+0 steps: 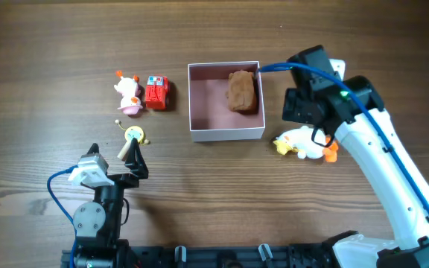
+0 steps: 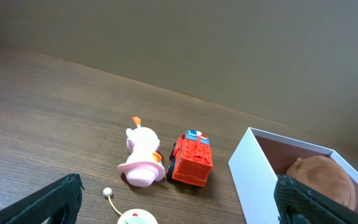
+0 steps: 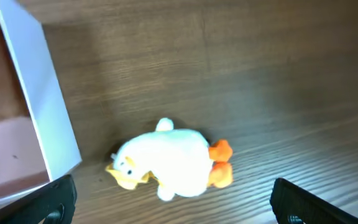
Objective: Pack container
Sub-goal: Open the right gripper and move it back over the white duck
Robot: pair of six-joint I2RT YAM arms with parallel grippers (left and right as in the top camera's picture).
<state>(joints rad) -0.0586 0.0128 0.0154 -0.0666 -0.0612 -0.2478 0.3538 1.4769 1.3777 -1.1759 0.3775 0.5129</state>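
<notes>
Your container (image 1: 208, 108) sits on the wooden surface (image 1: 51, 45) with its open top up, white walls and a dusty-pink floor. A brown lumpy toy (image 1: 242, 91) already lies inside it, against the right wall at the far corner. The left wrist view shows the same brown shape (image 2: 321, 177) above the container's rim.

Your right claw (image 3: 176, 208) is just off the container's right wall. Its fingers (image 3: 48, 202) are spread wide apart and hold nothing. A white plush duck (image 3: 166, 163) with a yellow bill and orange feet lies on its side on the surface between and ahead of them. From overhead the duck (image 1: 300, 143) is just beside the container's near right corner, and you cannot tell from that view whether it touches the wall. In the right wrist view a strip of bare surface shows between them.

Your left claw (image 1: 131, 155) is well to the container's left and nearer you. Its fingers (image 2: 55, 199) are also apart, with nothing between them.

Three more toys lie to the container's left:
- A red truck (image 1: 156, 92) is the closest.
- A pink-and-white figure (image 1: 129, 93) is right against the truck's far side.
- A small round yellow toy (image 1: 134, 135) with a ball on a stalk lies closer to the left claw.
</notes>
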